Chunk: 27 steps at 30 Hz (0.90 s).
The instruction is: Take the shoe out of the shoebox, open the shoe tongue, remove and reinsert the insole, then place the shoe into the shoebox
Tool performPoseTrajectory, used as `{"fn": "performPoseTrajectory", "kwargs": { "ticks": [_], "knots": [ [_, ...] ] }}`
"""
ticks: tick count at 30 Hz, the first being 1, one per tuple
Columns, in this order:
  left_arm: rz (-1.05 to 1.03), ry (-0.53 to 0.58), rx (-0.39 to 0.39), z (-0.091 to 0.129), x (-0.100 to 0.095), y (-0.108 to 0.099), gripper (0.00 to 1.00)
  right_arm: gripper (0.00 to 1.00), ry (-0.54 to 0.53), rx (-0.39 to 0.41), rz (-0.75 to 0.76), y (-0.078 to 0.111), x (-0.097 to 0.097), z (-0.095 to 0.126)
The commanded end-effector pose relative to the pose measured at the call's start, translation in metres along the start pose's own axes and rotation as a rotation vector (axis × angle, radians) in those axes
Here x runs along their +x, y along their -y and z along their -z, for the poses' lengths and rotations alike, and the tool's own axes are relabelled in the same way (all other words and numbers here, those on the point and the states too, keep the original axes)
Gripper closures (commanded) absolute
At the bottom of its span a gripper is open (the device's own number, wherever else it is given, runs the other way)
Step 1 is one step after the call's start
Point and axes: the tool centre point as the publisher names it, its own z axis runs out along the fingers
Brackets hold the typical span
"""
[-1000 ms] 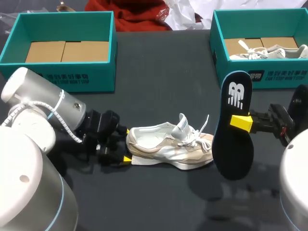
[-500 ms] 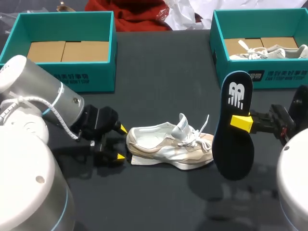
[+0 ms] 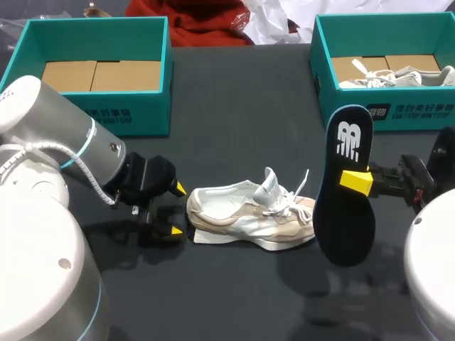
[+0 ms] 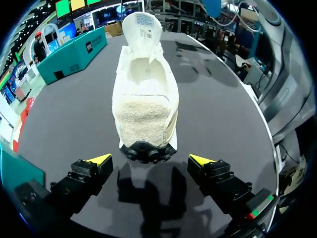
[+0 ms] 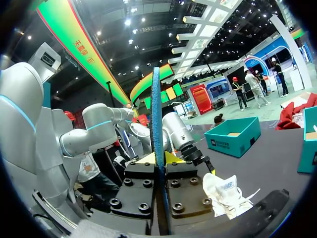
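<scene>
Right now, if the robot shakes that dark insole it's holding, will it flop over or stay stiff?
Probably fairly stiff: the insole stands upright in the right end effector, pinched near its middle, and neither end droops. Edge-on in the right wrist view it looks thin, so it is likely light and might bend if pushed on its flat face.

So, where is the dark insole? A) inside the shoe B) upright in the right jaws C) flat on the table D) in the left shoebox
B: the insole stands upright, clamped in the right jaws, apart from the shoe on the table.
</scene>
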Motion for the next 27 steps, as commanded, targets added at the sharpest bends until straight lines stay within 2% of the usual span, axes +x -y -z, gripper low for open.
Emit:
{"fn": "performPoseTrajectory", "kwargs": {
  "ticks": [1,3,4,14,27],
  "knots": [
    [0.022,-0.082,-0.117,0.014,-0.006,0.015,0.00,1.00,0.095,0.002,0.000,-0.001,0.008,0.001],
    [0.079,-0.133,-0.197,0.015,-0.011,0.020,0.00,1.00,0.095,0.002,0.000,-0.001,0.008,0.001],
    [0.092,-0.104,-0.209,0.017,-0.010,0.021,0.00,1.00,0.095,0.002,0.000,-0.001,0.008,0.001],
    [0.092,-0.104,-0.209,0.017,-0.010,0.021,0.00,1.00,0.095,0.002,0.000,-0.001,0.008,0.001],
    [0.003,-0.046,-0.280,0.023,-0.001,0.034,0.00,1.00,0.095,0.002,0.000,-0.001,0.008,0.001]
  ]
}}
